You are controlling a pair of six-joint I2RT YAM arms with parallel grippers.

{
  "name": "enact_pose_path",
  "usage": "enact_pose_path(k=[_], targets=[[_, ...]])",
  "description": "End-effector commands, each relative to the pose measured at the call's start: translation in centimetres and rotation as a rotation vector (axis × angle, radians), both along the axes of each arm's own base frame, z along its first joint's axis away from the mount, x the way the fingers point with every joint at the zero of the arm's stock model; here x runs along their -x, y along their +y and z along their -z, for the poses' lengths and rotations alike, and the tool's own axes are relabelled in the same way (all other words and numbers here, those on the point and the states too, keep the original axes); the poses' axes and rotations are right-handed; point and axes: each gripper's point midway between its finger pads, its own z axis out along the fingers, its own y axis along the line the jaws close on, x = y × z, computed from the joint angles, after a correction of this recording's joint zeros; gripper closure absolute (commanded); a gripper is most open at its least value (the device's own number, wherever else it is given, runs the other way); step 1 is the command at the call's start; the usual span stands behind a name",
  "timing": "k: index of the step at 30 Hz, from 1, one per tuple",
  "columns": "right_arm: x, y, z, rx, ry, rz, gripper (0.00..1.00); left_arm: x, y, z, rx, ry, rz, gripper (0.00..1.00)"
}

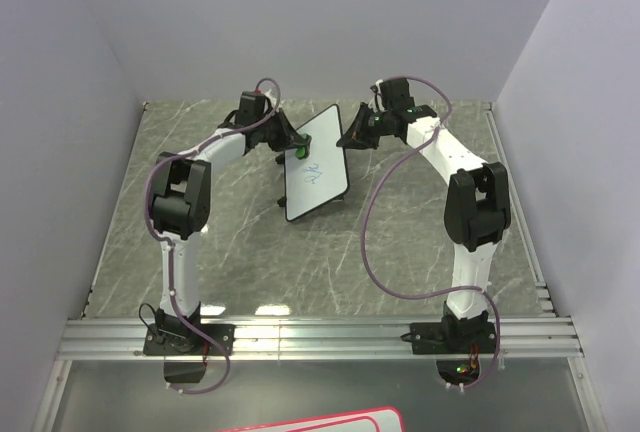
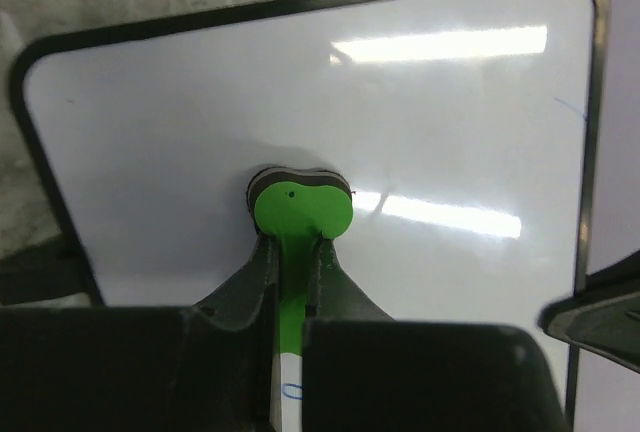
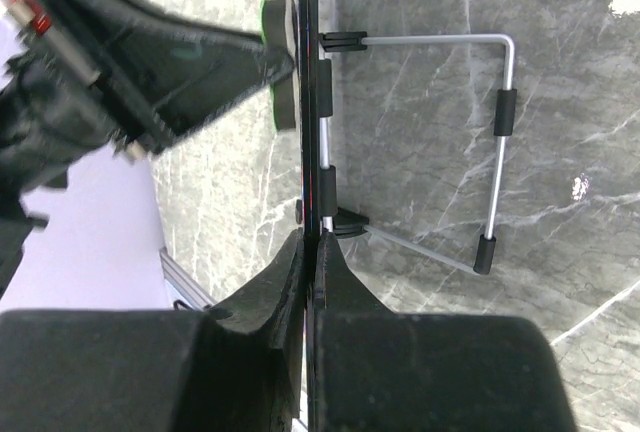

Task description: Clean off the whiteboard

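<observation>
Whiteboard clamped edge-on by right hand; we press the left hand's gripped green eraser flat on the board above the blue scribbles.

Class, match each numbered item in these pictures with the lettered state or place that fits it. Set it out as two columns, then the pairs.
Items:
1 left gripper
2 right gripper
3 wire stand
4 blue scribble

States or places:
A on the whiteboard face
B shut on the whiteboard edge
C behind the whiteboard
D shut on the green eraser

Pairs: 1-D; 2-B; 3-C; 4-A
</observation>
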Motion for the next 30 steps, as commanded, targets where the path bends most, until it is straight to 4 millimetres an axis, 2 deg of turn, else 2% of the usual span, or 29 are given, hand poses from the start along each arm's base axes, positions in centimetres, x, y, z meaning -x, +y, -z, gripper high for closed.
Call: enact_pose_path(k=[1, 2, 4, 5, 7, 9, 10, 12, 13, 19, 22, 25, 30], targets=[[2.1, 2.8, 0.6, -0.046, 0.067, -0.046, 1.00, 5.5, -6.6, -2.6, -0.003, 0.009, 0.178, 1.00], [2.1, 2.7, 0.6, -0.041, 0.061, -0.041, 1.00, 6.4, -7.6, -3.7, 0.012, -0.008, 0.202, 1.00], [2.4, 2.7, 0.7, -0.032, 0.056, -0.039, 1.00, 7.3, -8.4, -4.5, 0.035, -0.003, 0.213, 1.00], [2.4, 2.5, 0.8, -0.025, 0.052, -0.036, 1.00, 8.1, -8.8, -4.6, 0.041, 0.002, 0.222, 1.00], [2.7, 2.4, 1.1, -0.020, 0.054, -0.035, 1.00, 8.5, -8.7, -4.6, 0.041, -0.001, 0.217, 1.00], [2.9, 2.3, 1.2, -0.013, 0.051, -0.036, 1.00, 9.2, -8.2, -3.6, 0.026, 0.020, 0.204, 1.00], [2.9, 2.2, 1.3, -0.006, 0.051, -0.036, 1.00, 9.9, -7.7, -2.4, 0.012, 0.046, 0.200, 1.00], [2.8, 2.1, 1.1, 0.005, 0.041, -0.033, 1.00, 10.5, -7.3, -1.9, 0.010, 0.055, 0.192, 1.00], [2.7, 1.9, 1.2, 0.012, 0.037, -0.033, 1.00, 11.1, -6.9, -0.7, 0.001, 0.075, 0.186, 1.00], [2.2, 1.9, 0.1, 0.021, 0.010, -0.022, 1.00, 12.7, -4.4, 2.8, -0.032, 0.157, 0.143, 1.00], [2.1, 1.9, -0.4, 0.012, 0.000, -0.015, 1.00, 12.6, -3.6, 3.5, -0.032, 0.162, 0.119, 1.00], [2.2, 1.8, -0.5, 0.002, -0.010, -0.005, 1.00, 11.7, -2.6, 4.5, -0.041, 0.171, 0.091, 1.00], [2.5, 1.7, -0.9, -0.009, -0.020, 0.011, 1.00, 10.2, 0.2, 7.2, -0.047, 0.224, 0.028, 1.00]])
